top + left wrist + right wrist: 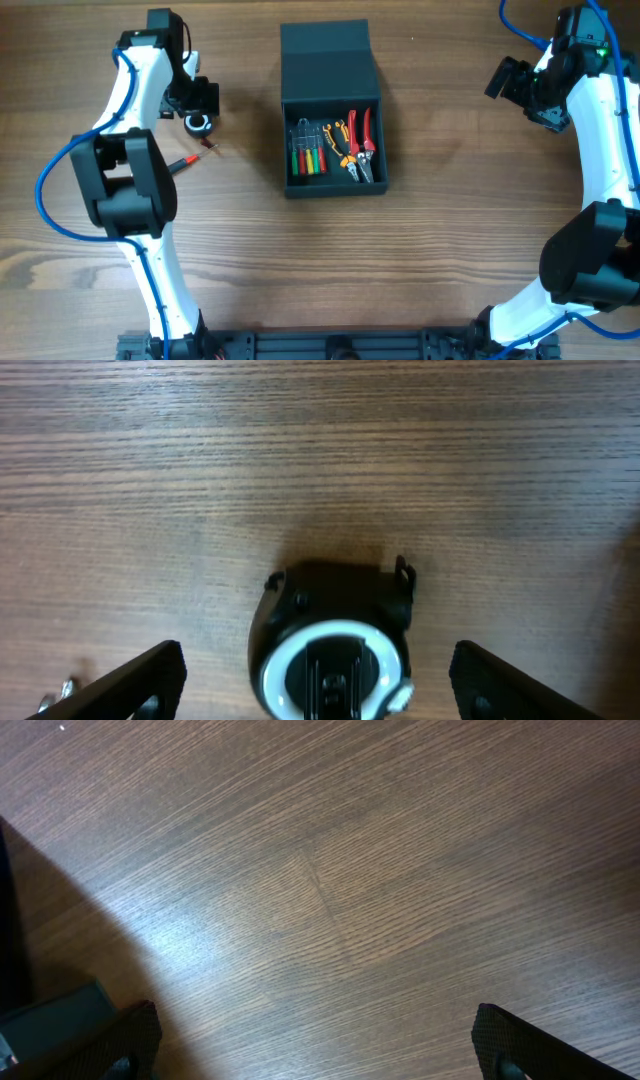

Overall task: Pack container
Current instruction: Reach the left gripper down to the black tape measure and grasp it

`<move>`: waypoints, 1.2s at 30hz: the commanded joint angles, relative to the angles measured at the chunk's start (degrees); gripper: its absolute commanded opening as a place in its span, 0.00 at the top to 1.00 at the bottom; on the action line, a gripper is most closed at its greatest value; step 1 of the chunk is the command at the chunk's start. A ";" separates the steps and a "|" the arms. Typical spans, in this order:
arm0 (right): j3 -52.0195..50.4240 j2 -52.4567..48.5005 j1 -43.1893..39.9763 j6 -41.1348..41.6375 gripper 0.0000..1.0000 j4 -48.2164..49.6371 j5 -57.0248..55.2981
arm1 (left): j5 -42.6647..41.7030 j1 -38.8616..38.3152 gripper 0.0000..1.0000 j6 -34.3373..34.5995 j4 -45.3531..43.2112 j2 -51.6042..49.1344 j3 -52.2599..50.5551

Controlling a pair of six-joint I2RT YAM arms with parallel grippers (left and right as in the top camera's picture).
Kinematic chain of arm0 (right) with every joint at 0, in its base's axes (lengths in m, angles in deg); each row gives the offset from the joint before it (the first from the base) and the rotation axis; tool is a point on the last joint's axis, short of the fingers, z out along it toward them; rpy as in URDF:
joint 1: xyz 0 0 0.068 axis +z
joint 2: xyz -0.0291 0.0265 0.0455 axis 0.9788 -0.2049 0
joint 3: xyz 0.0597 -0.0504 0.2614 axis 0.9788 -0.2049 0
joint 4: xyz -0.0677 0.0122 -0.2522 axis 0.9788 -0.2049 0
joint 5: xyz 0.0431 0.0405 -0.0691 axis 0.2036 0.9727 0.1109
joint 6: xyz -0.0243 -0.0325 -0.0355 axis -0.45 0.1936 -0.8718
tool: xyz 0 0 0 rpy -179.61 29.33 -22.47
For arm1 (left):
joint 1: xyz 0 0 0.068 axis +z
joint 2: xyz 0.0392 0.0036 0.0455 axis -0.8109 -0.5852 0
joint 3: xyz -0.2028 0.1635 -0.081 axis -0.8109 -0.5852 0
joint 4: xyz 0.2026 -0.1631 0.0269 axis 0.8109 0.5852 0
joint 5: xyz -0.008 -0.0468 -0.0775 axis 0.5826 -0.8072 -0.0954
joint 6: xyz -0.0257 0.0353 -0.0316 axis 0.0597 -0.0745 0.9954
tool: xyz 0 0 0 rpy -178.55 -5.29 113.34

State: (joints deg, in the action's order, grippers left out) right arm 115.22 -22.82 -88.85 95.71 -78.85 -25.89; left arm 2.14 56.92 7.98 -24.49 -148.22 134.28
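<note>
The container (335, 184), a dark teal-black box with its flap lid (327, 62) folded back, stands open at the table's centre. Inside lie red, green and yellow screwdrivers (309, 156) and red and orange pliers (357, 146). A black and white round tape measure (199, 123) lies on the table at the left; in the left wrist view it (333, 659) sits between my open fingers. My left gripper (196, 104) (318, 685) is open just above it. A red-handled tool (186, 161) lies nearby. My right gripper (513, 80) (318, 1045) is open and empty over bare table.
The wooden table (450, 230) surrounds the box. A corner of the container (50, 1010) shows at the left edge of the right wrist view. Small metal bits (55, 695) lie at the bottom left of the left wrist view.
</note>
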 commanded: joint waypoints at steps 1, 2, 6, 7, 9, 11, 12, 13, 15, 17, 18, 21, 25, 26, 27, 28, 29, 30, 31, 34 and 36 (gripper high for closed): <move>-0.68 -0.68 0.11 0.07 0.00 -0.11 0.72 | 0.17 0.09 0.15 -1.33 0.33 -3.19 -0.11; -0.68 -0.68 0.11 0.09 0.01 -0.15 0.72 | 0.15 0.09 0.15 -1.31 0.74 -3.78 -0.11; -0.68 -0.68 0.11 0.07 0.00 -0.24 0.70 | 0.17 0.09 0.18 -1.33 0.52 -4.09 -0.13; -0.68 -0.68 0.11 0.09 0.00 -0.24 0.70 | 0.17 0.11 0.20 -1.31 0.55 -4.13 -0.13; -0.68 -0.68 0.09 0.09 0.00 -0.17 0.72 | 0.17 0.15 0.22 -1.31 0.48 -4.63 -0.15; -0.68 -0.68 0.11 0.09 0.01 -0.15 0.70 | 0.17 0.13 0.24 -1.33 0.00 -5.16 -0.15; -0.68 -0.68 0.09 0.09 0.01 -0.15 0.70 | 0.15 0.13 0.26 -1.31 -0.26 -5.40 -0.17; -0.68 -0.68 0.09 0.07 0.00 -0.15 0.70 | 0.15 0.15 0.27 -1.31 -0.33 -5.53 -0.17; -0.68 -0.68 0.09 0.07 0.00 -0.13 0.70 | 0.15 0.13 0.29 -1.31 -0.35 -5.66 -0.17; -0.68 -0.68 0.09 0.11 0.00 -0.07 0.70 | 0.15 0.13 0.31 -1.33 -0.46 -5.66 -0.17; -0.68 -0.68 0.09 0.04 0.00 -0.07 0.70 | 0.15 0.15 0.32 -1.33 -0.61 -5.66 -0.17; -0.68 -0.68 0.09 0.07 0.01 -0.07 0.70 | 0.15 0.13 0.33 -1.33 -0.83 -6.14 -0.17; -0.68 -0.68 0.09 -0.04 0.00 -0.24 0.68 | 0.11 0.09 0.41 -1.31 -0.31 -7.91 -0.17; -0.68 -0.68 0.09 -0.07 0.01 -0.31 0.70 | 0.09 0.00 0.44 -1.31 0.04 -8.11 -0.17; -0.68 -0.68 0.09 -0.04 0.00 -0.31 0.70 | 0.13 -0.09 0.50 -1.31 0.31 -8.11 -0.17; -0.68 -0.68 0.09 -0.04 0.00 -0.26 0.70 | 0.13 -0.09 0.55 -1.31 0.55 -8.07 -0.15; -0.68 -0.68 0.09 -0.07 0.00 -0.17 0.68 | 0.13 -0.09 0.61 -1.31 0.81 -7.98 -0.15; -0.68 -0.68 0.09 -0.02 0.00 -0.07 0.68 | 0.13 -0.09 0.67 -1.31 1.31 -7.98 -0.15; -0.68 -0.68 0.09 -0.04 0.01 -0.04 0.70 | 0.13 -0.09 0.73 -1.31 2.21 -7.98 -0.15; -0.68 -0.68 0.09 0.00 0.01 0.00 0.70 | 0.15 -0.13 0.79 -1.31 4.00 -7.87 -0.04; -0.68 -0.68 0.09 -0.04 0.00 0.17 0.70 | 0.13 -0.13 0.79 -1.29 4.70 -7.41 0.33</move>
State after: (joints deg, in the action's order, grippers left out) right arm 115.22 -22.82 -88.85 95.71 -78.87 -25.89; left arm 2.56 56.90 7.09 -20.90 -153.16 134.61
